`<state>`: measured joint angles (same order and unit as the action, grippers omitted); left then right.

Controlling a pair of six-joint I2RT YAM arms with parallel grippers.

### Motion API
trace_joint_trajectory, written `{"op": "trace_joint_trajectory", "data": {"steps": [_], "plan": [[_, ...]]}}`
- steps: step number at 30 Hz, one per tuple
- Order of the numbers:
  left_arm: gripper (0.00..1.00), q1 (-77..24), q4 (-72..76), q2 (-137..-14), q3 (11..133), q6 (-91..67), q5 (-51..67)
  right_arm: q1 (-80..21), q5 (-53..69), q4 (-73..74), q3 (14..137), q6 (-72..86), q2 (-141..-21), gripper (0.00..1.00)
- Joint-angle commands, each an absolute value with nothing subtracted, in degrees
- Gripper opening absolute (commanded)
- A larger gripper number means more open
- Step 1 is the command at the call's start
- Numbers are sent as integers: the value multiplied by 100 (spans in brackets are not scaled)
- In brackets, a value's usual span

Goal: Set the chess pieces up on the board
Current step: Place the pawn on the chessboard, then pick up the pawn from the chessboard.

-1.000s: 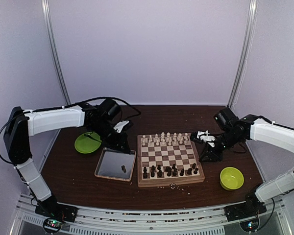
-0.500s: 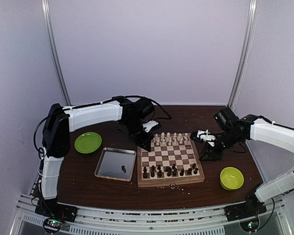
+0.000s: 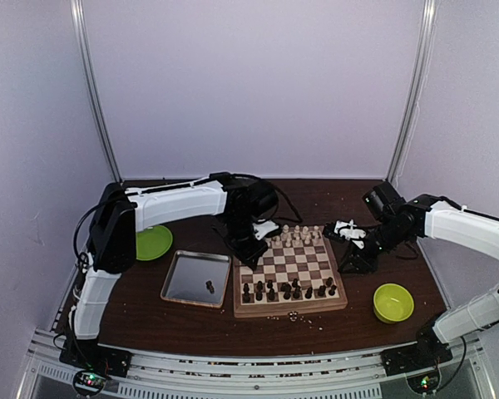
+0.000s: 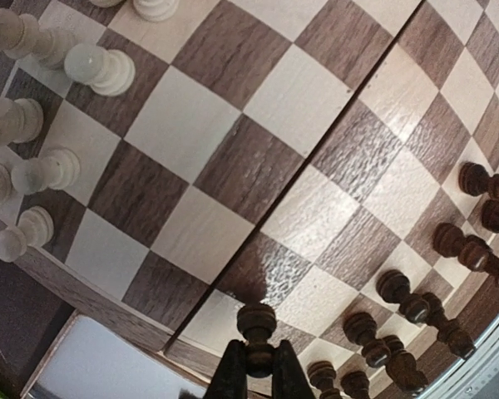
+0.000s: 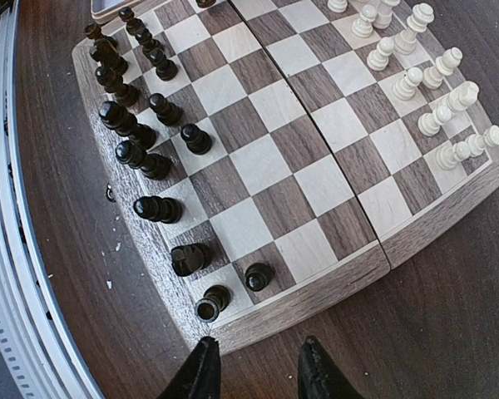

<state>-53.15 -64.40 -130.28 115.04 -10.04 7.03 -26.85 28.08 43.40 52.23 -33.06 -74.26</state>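
Dark worktop [image 3: 316,204] under pale walls, carrying the board [image 3: 287,266], with a silver tray [image 3: 183,283] just left of it, one lone dark piece [image 3: 209,286] inside. Dark chess pieces [image 3: 287,291] crowded on near rows, pale chessmen [image 3: 287,235] on far rows. Left pincer [image 4: 258,362] above the board's left edge, clamped on a dark pawn [image 4: 257,326]; right pincer [image 5: 256,366] spread partway, empty, beside the board's right edge.

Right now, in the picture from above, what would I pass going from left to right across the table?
Green plate → silver tray → chessboard → green bowl.
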Motion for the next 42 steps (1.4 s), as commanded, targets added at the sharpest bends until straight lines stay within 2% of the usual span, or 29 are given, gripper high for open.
{"op": "trace_joint_trajectory", "data": {"steps": [1, 6, 10, 14, 19, 23, 31, 36, 42], "plan": [[0, -5425, -6618, -13181, 11744, -844, 482, -2646, 2698, 4295, 5288, -3281, -7446, 33], [2, -5458, -6616, -13271, 11780, -846, 615, -2646, 2723, 4298, 5282, -3239, -7452, 33], [13, -5460, -6708, -13274, 11893, -842, 606, -2646, 2753, 4388, 5390, -3217, -7479, 33], [30, -5458, -6725, -12907, 11979, -843, 396, -2646, 2826, 4609, 5651, -3307, -7499, 33], [39, -5387, -6624, -12293, 11855, -939, 233, -2662, 2827, 5087, 6433, -3426, -7839, 34], [39, -5205, -6085, -11504, 11079, -1312, -91, -2804, 2771, 5289, 7072, -3409, -8182, 35], [42, -4361, -4102, -9665, 8363, -2137, -436, -3696, 2472, 5499, 8458, -3196, -9507, 35], [43, -4207, -3995, -9224, 7687, -2199, -787, -4184, 2367, 5577, 9247, -3181, -10516, 38], [53, -4188, -3939, -8859, 7134, -2377, -1398, -4586, 2299, 5797, 10126, -3183, -11450, 41]]}}
